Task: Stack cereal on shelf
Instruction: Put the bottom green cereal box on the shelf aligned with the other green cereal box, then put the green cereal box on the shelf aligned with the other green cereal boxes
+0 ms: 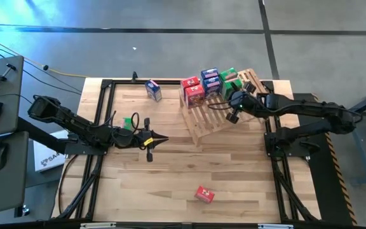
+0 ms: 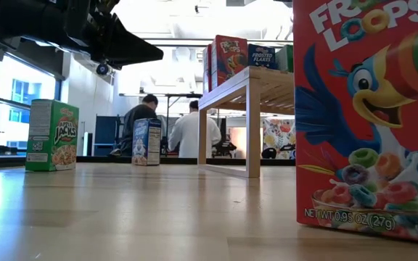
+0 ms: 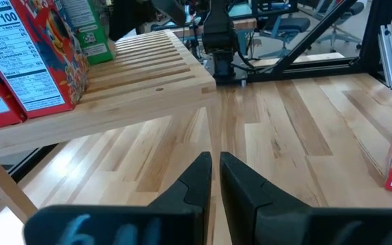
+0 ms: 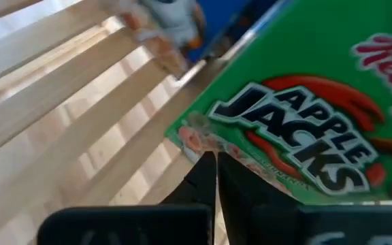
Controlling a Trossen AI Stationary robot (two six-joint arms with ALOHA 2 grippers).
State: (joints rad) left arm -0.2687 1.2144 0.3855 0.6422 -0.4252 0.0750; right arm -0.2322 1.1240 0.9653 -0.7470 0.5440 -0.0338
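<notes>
The slatted wooden shelf point(image 1: 216, 109) stands at the table's far right. It carries red point(image 1: 192, 90), blue point(image 1: 211, 79) and green point(image 1: 229, 79) cereal boxes on its upper part. My right gripper point(image 1: 232, 107) is shut over the shelf, its fingertips point(image 4: 216, 178) at a green Apple Jacks box point(image 4: 305, 109). My left gripper point(image 1: 161, 138) is shut and empty above the table's middle, pointing toward the shelf point(image 3: 135, 75). Loose boxes stand on the table: green point(image 1: 131, 122), blue point(image 1: 153, 90) and red point(image 1: 204, 194). My right gripper's shut fingertips stand at the lower edge point(image 4: 203, 146) of the green box's printed front, coming along the shelf's slats. I cannot tell whether they touch the box.
In the low view the red Froot Loops box point(image 2: 369, 116) stands close to the camera, with the green point(image 2: 52, 135) and blue point(image 2: 146, 142) boxes farther back on the left. People sit in the room beyond the table. Bare plank tabletop point(image 1: 170, 178) lies between the arms.
</notes>
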